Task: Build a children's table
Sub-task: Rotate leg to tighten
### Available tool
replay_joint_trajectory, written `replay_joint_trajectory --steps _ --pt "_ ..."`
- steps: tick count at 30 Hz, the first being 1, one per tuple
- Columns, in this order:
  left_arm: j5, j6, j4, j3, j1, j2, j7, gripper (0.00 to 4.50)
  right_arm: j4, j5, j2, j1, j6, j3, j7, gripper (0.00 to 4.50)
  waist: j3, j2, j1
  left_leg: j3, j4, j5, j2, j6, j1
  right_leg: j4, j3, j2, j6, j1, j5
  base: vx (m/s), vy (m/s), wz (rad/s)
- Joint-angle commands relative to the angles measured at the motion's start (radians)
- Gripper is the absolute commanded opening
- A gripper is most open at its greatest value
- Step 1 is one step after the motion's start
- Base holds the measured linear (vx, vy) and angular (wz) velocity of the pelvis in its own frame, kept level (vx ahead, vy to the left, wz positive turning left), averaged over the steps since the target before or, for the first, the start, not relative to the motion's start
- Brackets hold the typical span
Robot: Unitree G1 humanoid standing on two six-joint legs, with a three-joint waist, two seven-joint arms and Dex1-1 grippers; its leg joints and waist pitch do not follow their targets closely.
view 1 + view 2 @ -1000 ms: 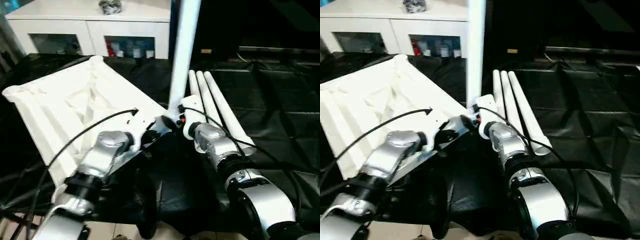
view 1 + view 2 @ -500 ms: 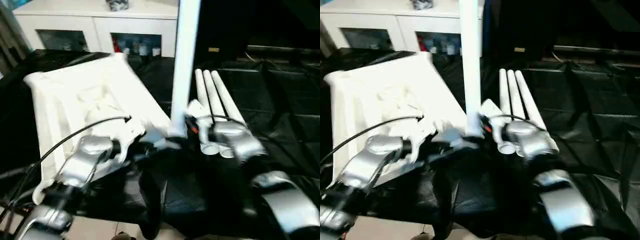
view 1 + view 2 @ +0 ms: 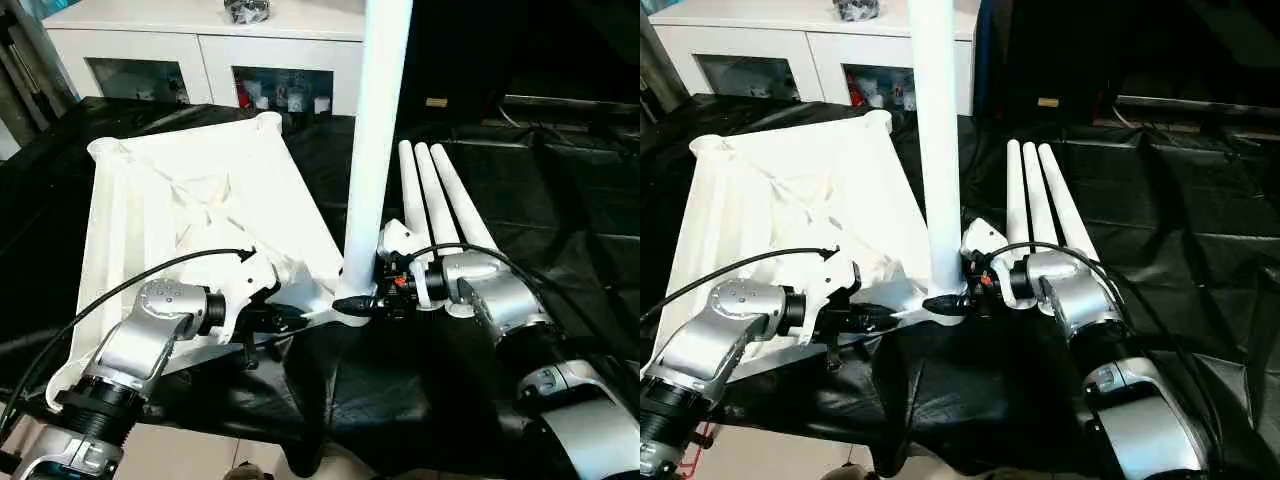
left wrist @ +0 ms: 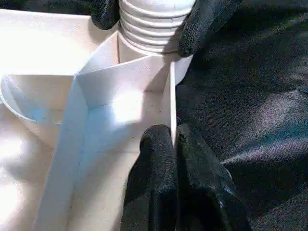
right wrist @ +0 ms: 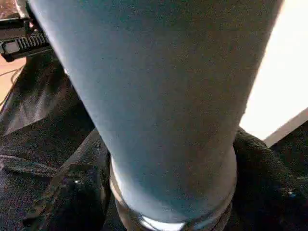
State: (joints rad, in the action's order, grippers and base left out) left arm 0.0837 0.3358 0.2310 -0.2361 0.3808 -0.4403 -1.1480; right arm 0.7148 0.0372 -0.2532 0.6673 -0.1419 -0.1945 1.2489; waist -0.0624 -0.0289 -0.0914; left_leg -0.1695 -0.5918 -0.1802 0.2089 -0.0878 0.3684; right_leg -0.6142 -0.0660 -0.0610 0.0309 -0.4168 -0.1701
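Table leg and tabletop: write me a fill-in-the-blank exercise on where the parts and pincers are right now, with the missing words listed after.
1. The leg held by the right pincer stands ____ at the tabletop's near corner socket.
2. The left pincer is pinched shut on a thin ____ of the tabletop.
3. The number of spare legs lying side by side on the black cloth is ____.
4. Behind the tabletop stands a white ____ with glass doors.

Missing words: upright; rib; three; cabinet

one leg stands in the tabletop's near corner, three legs lying right.
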Motion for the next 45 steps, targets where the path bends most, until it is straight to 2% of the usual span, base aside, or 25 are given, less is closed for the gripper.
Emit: replay_joint_trajectory --steps 1,5,6,7,8,12,13,14,15,16,17,18,22,27,30,33,34,36,40,41,44,45 --pt "0.038 -0.021 -0.033 -0.014 0.021 0.054 0.019 0.00 0.000 0.005 0.055 -0.008 -0.018 -0.013 -0.067 2.87 0.076 0.004 0.003 -0.001 0.061 -0.169 0.019 0.054 -0.006 0.071 0.043 -0.067 0.210 0.061 -0.217 0.000 0.000 0.00" --pt "-0.013 0.016 0.035 0.015 0.068 0.122 0.187 0.00 0.102 0.018 0.146 0.014 -0.027 0.077 -0.330 2.82 0.071 0.004 0.013 0.001 0.064 -0.187 0.014 0.027 -0.007 0.079 0.043 -0.069 0.183 0.059 -0.299 0.000 0.000 0.00" --pt "-0.020 0.019 0.043 0.018 0.074 0.129 0.205 0.00 0.110 0.018 0.156 0.015 -0.027 0.083 -0.354 2.82 0.070 0.003 0.016 0.001 0.065 -0.190 0.014 0.021 -0.007 0.082 0.043 -0.069 0.176 0.059 -0.314 0.000 0.000 0.00" --pt "-0.035 0.040 0.064 0.026 0.091 0.149 0.257 0.00 0.129 0.016 0.181 0.017 -0.020 0.096 -0.419 2.81 0.070 0.003 0.016 0.002 0.065 -0.209 0.013 0.011 -0.013 0.087 0.042 -0.070 0.164 0.057 -0.355 0.000 0.000 0.00" --pt "-0.040 0.051 0.071 0.029 0.098 0.158 0.277 0.00 0.137 0.013 0.191 0.018 -0.014 0.099 -0.446 2.81 0.071 0.002 0.019 0.002 0.066 -0.211 0.013 0.008 -0.013 0.087 0.043 -0.070 0.164 0.056 -0.352 0.000 0.000 0.00" --pt "-0.058 0.101 0.112 0.069 0.140 0.225 0.429 0.00 0.208 0.002 0.267 0.042 -0.011 0.127 -0.647 2.80 0.070 0.004 0.027 0.002 0.066 -0.221 0.011 0.008 -0.012 0.090 0.041 -0.069 0.161 0.056 -0.362 0.000 0.000 0.00" --pt "-0.060 0.107 0.122 0.077 0.150 0.243 0.466 0.00 0.228 -0.002 0.289 0.049 -0.007 0.133 -0.700 2.80 0.071 0.007 0.028 0.001 0.065 -0.214 0.010 0.008 -0.012 0.091 0.042 -0.070 0.160 0.054 -0.360 0.000 0.000 0.00" --pt "-0.064 0.106 0.126 0.078 0.155 0.252 0.481 0.00 0.239 -0.004 0.301 0.054 -0.003 0.134 -0.723 2.80 0.072 0.005 0.027 0.003 0.065 -0.213 0.010 0.009 -0.012 0.089 0.041 -0.071 0.161 0.055 -0.358 0.000 0.000 0.00" --pt "-0.067 0.106 0.130 0.079 0.160 0.260 0.497 0.00 0.250 -0.006 0.314 0.058 0.001 0.135 -0.746 2.80 0.072 0.011 0.028 0.002 0.065 -0.211 0.010 0.013 -0.010 0.090 0.041 -0.070 0.159 0.055 -0.356 0.000 0.000 0.00" --pt "-0.074 0.103 0.134 0.080 0.165 0.273 0.516 0.00 0.268 -0.011 0.332 0.065 0.007 0.141 -0.775 2.80 0.072 0.009 0.027 0.002 0.065 -0.210 0.010 0.015 -0.011 0.090 0.041 -0.070 0.159 0.054 -0.354 0.000 0.000 0.00" --pt "-0.083 0.083 0.128 0.067 0.165 0.287 0.510 0.00 0.280 -0.016 0.361 0.072 0.037 0.147 -0.788 3.15 0.071 0.014 0.029 0.001 0.066 -0.212 0.011 0.019 -0.010 0.091 0.042 -0.071 0.155 0.054 -0.354 0.000 0.000 0.00" --pt "-0.084 0.077 0.125 0.060 0.163 0.287 0.503 0.00 0.281 -0.014 0.367 0.073 0.043 0.150 -0.782 3.15 0.071 0.010 0.028 0.002 0.066 -0.213 0.011 0.022 -0.009 0.090 0.042 -0.072 0.152 0.054 -0.356 0.000 0.000 0.00" --pt "-0.074 0.055 0.104 0.035 0.143 0.272 0.449 0.00 0.272 -0.010 0.367 0.081 0.063 0.148 -0.745 3.72 0.072 0.007 0.029 0.002 0.067 -0.205 0.012 0.029 -0.007 0.085 0.042 -0.070 0.162 0.055 -0.308 0.000 0.000 0.00" --pt "-0.041 0.027 0.053 0.006 0.108 0.211 0.315 0.00 0.211 -0.037 0.271 0.075 0.112 0.071 -0.552 3.72 0.074 0.001 0.032 0.004 0.066 -0.210 0.013 0.039 -0.001 0.081 0.041 -0.072 0.178 0.063 -0.281 0.000 0.000 0.00" --pt "-0.048 -0.009 0.047 -0.009 0.097 0.189 0.270 0.00 0.186 -0.043 0.233 0.061 0.132 0.050 -0.460 3.72 0.077 -0.001 0.031 0.002 0.061 -0.181 0.014 0.054 -0.002 0.075 0.043 -0.069 0.198 0.063 -0.218 0.000 0.000 0.00" --pt "-0.024 -0.045 0.024 -0.023 0.069 0.146 0.170 0.00 0.110 -0.019 0.149 0.023 0.128 0.026 -0.275 3.72 0.079 -0.013 0.026 0.001 0.058 -0.170 0.017 0.068 -0.003 0.068 0.041 -0.066 0.224 0.065 -0.150 0.000 0.000 0.00" --pt "-0.014 -0.049 0.013 -0.025 0.061 0.137 0.144 0.00 0.094 -0.012 0.133 0.015 0.121 0.023 -0.242 3.72 0.080 -0.009 0.023 0.000 0.058 -0.162 0.020 0.081 -0.002 0.063 0.040 -0.064 0.241 0.066 -0.112 0.000 0.000 0.00" --pt "0.007 -0.050 -0.016 -0.037 0.041 0.101 0.071 0.00 0.056 -0.002 0.078 -0.003 0.119 0.007 -0.158 3.72 0.082 -0.011 0.017 -0.002 0.055 -0.161 0.021 0.090 -0.005 0.061 0.040 -0.065 0.253 0.064 -0.101 0.000 0.000 0.00" --pt "0.025 -0.060 -0.032 -0.039 0.026 0.072 0.015 0.00 0.012 0.017 0.035 -0.023 0.096 -0.005 -0.062 3.72 0.075 -0.010 0.008 -0.003 0.059 -0.204 0.021 0.075 -0.009 0.072 0.041 -0.066 0.236 0.061 -0.194 0.000 0.000 0.00" --pt "0.028 -0.065 -0.034 -0.038 0.023 0.061 -0.003 0.00 -0.009 0.022 0.019 -0.033 0.088 -0.015 -0.029 3.72 0.073 -0.005 0.007 -0.003 0.060 -0.219 0.020 0.069 -0.010 0.077 0.041 -0.066 0.225 0.060 -0.230 0.000 0.000 0.00" --pt "0.038 -0.073 -0.040 -0.037 0.014 0.037 -0.045 0.00 -0.045 0.027 -0.003 -0.048 0.061 -0.027 0.024 3.72 0.072 -0.005 0.004 -0.001 0.063 -0.220 0.021 0.060 -0.009 0.078 0.043 -0.067 0.204 0.059 -0.275 0.000 0.000 0.00" --pt "0.037 -0.074 -0.039 -0.036 0.013 0.033 -0.048 0.00 -0.048 0.023 -0.009 -0.051 0.063 -0.033 0.035 3.72 0.072 0.003 0.005 -0.002 0.063 -0.221 0.020 0.061 -0.009 0.081 0.042 -0.066 0.200 0.058 -0.284 0.000 0.000 0.00"
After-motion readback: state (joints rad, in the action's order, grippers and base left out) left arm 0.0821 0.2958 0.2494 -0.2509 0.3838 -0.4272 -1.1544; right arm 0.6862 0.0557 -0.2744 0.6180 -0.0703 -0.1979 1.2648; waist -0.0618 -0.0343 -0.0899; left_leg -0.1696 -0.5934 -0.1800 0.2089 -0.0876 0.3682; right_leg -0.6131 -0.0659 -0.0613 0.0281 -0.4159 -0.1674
